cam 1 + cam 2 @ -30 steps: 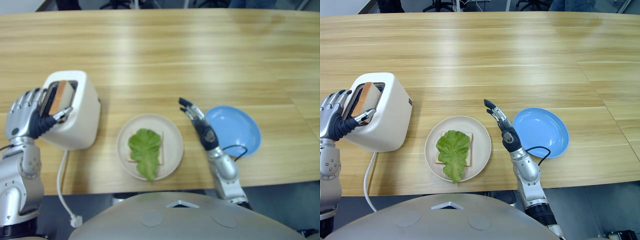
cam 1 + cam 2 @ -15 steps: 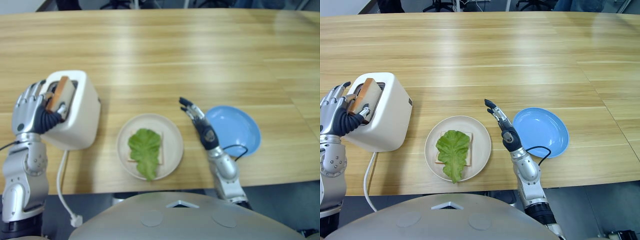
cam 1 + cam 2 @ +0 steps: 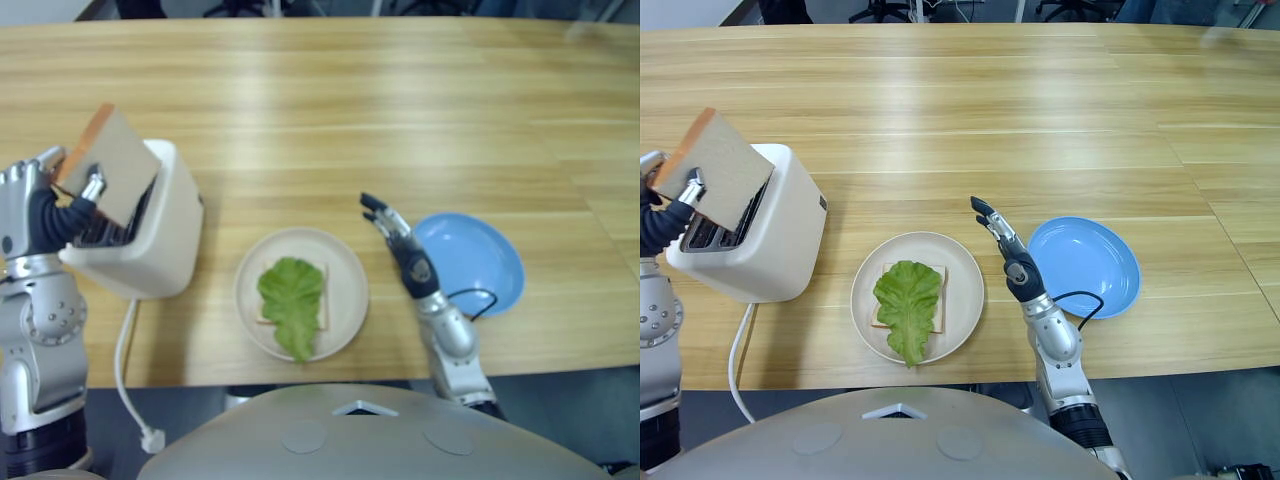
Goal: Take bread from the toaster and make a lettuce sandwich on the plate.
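Observation:
My left hand [image 3: 38,208] is shut on a slice of toast [image 3: 112,165], holding it tilted just above the slots of the white toaster [image 3: 160,240] at the table's left. A cream plate [image 3: 345,290] near the front edge carries a bread slice covered by a green lettuce leaf [image 3: 291,300]. To the right of that plate, my right hand [image 3: 395,235] hovers above the table with fingers stretched out flat, holding nothing.
A blue plate [image 3: 470,262] lies right of my right hand, with a black cable curling at its near edge. The toaster's white cord [image 3: 127,370] hangs over the front edge. Bare wood stretches across the far half of the table [image 3: 350,90].
My left hand has lifted the toast slice up out of the toaster slot. The right hand has stayed where it was.

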Tool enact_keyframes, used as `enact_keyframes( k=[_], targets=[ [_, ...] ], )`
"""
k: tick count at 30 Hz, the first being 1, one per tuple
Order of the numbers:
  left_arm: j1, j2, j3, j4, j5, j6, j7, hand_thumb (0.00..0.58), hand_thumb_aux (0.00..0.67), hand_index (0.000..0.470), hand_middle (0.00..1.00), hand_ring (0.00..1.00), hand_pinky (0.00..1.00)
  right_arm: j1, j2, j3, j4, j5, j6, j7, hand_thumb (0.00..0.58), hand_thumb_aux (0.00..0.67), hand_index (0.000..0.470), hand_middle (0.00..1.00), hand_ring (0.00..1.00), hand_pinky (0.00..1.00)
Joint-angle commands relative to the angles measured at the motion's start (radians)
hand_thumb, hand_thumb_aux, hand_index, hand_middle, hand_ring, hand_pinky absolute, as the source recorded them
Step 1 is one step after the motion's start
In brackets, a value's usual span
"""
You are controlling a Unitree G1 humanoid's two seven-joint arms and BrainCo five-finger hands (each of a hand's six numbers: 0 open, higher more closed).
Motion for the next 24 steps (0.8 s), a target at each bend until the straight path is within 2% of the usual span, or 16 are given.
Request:
enact_keyframes(
  k=[1,7,11,16,24],
  targets=[
    [-0.006,-0.007,0.04,0.015,-0.046,-0.047,0.027,0.58,0.67,0.46,1.0,1.0,1.0,-0.003,-0.001,0.0,-0.007,-0.015,0.007,0.002,0.0,0.0,0.0,0.0,0.0,0.0],
    [-0.018,0.035,0.083,0.004,-0.074,-0.095,0.01,0.58,0.67,0.46,1.0,1.0,1.0,-0.018,-0.014,-0.001,-0.013,-0.039,-0.016,0.008,0.0,0.0,0.0,0.0,0.0,0.0],
    [-0.055,0.079,0.084,-0.036,-0.161,-0.135,-0.059,0.58,0.67,0.46,1.0,1.0,1.0,-0.055,-0.043,-0.024,-0.017,-0.069,-0.066,0.007,0.0,0.0,0.0,0.0,0.0,0.0],
    [-0.148,0.114,-0.038,-0.087,-0.383,-0.146,-0.231,0.58,0.67,0.46,1.0,1.0,1.0,-0.107,-0.083,-0.061,-0.028,-0.15,-0.193,-0.018,0.0,0.0,0.0,0.0,0.0,0.0],
    [-0.284,0.118,-0.279,-0.135,-0.659,0.013,-0.492,0.58,0.67,0.46,1.0,1.0,1.0,-0.164,-0.081,-0.202,-0.101,-0.344,-0.363,-0.114,0.0,0.0,0.0,0.0,0.0,0.0]
  ],
)
